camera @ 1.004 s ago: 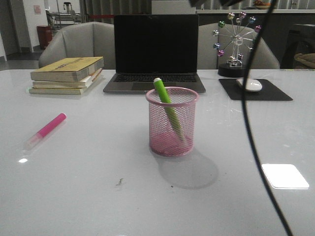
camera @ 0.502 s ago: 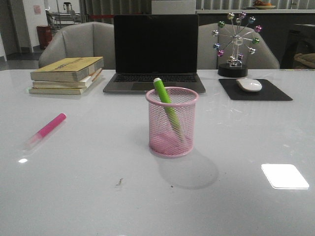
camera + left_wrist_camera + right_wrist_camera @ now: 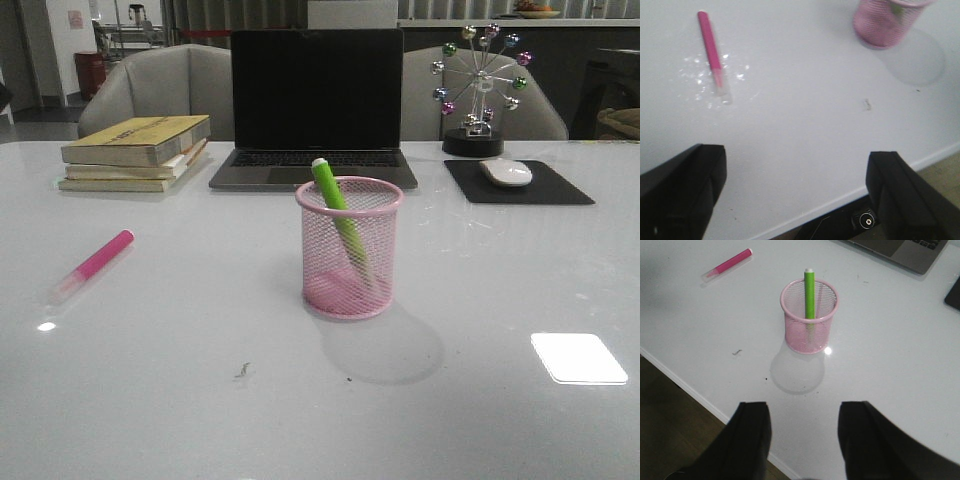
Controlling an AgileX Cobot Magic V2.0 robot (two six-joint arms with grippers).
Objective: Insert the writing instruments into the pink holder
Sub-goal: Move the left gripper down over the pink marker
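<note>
While green pen [image 3: 338, 212] leans in pink cup [image 3: 349, 250], left fingers [image 3: 795, 192] wide, empty, right fingers [image 3: 802, 440] parted, empty; left should grasp pink pen [image 3: 93, 265] mid-barrel on counter [image 3: 200, 400].

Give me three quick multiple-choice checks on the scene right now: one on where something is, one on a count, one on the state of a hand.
1. Where is the pink pen?
A. Inside the pink holder
B. Flat on the table, left of the holder
C. On the book stack

2. How many pens stand in the pink holder?
A. None
B. One
C. Two

3. What is the state of the left hand?
A. Open and empty
B. Shut on the pink pen
C. Shut on the holder

Answers:
1. B, the front view shows it lying on the white table, apart from the holder.
2. B, only the green pen leans inside, its tip above the rim.
3. A, the left wrist view shows its fingers spread wide with only bare table between them.
</note>
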